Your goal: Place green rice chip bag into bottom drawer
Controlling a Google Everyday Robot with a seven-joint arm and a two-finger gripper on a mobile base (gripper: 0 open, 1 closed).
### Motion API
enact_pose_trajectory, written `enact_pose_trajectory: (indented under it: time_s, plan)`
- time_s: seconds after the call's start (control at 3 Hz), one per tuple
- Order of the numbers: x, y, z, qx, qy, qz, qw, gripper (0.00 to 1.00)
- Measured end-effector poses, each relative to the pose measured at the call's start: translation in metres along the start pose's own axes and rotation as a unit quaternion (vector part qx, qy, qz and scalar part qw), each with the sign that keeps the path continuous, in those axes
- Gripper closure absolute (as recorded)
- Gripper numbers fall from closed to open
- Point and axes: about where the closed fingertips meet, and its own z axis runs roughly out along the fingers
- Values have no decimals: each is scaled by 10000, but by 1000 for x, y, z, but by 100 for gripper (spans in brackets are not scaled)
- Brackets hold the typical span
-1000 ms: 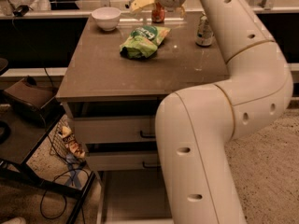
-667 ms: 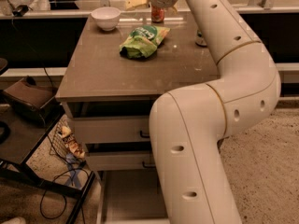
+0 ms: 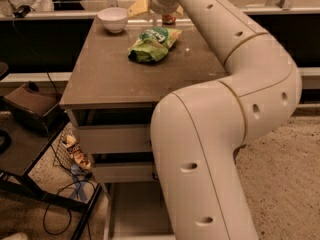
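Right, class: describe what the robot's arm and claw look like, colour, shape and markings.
The arm is a thick, smooth cream tube in rounded segments joined by thin seams, dotted with small dark oval holes. No cables or labels show. Its claw, at the far edge of the table beyond the green bag, has the same cream casing.

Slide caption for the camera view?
Gripper hovers over the far edge of the table, just behind the green rice chip bag; bottom drawer stands open below.

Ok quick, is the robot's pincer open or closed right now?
Pincer: cannot be told. It hangs over the far end of the table, behind the green rice chip bag lying there.
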Motion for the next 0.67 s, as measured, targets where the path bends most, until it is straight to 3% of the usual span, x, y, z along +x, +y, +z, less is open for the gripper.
enact_pose_trajectory:
  time_s: [0.33,0.67]
  plan:
    - [-2,11,-25,313,-176,-190,9992,0]
    - [33,22,-20,394,52,-266,9989,0]
